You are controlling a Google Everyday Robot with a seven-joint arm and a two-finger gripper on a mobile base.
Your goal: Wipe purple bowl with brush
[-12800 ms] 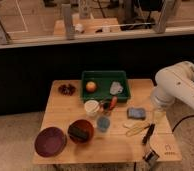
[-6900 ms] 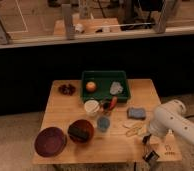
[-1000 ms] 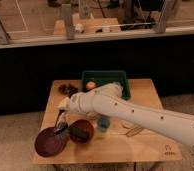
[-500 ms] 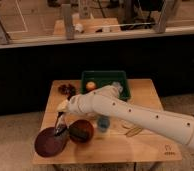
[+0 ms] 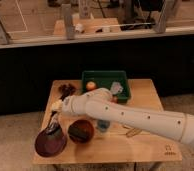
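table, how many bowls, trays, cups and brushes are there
bowls: 2, the purple bowl and the red-brown bowl
trays: 1, the green tray
cups: 2, the small blue cup and the white cup
brushes: 1, the brush, held in the gripper over the purple bowl
total: 6

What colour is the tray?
Green tray, camera view; gripper holds the brush at the purple bowl.

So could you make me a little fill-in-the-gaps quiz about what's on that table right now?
The gripper, high over the table's left edge, is shut on the ____.
The wide bowl beneath it is ____ in colour.
The orange fruit lies in the green ____.
Missing words: brush; purple; tray.
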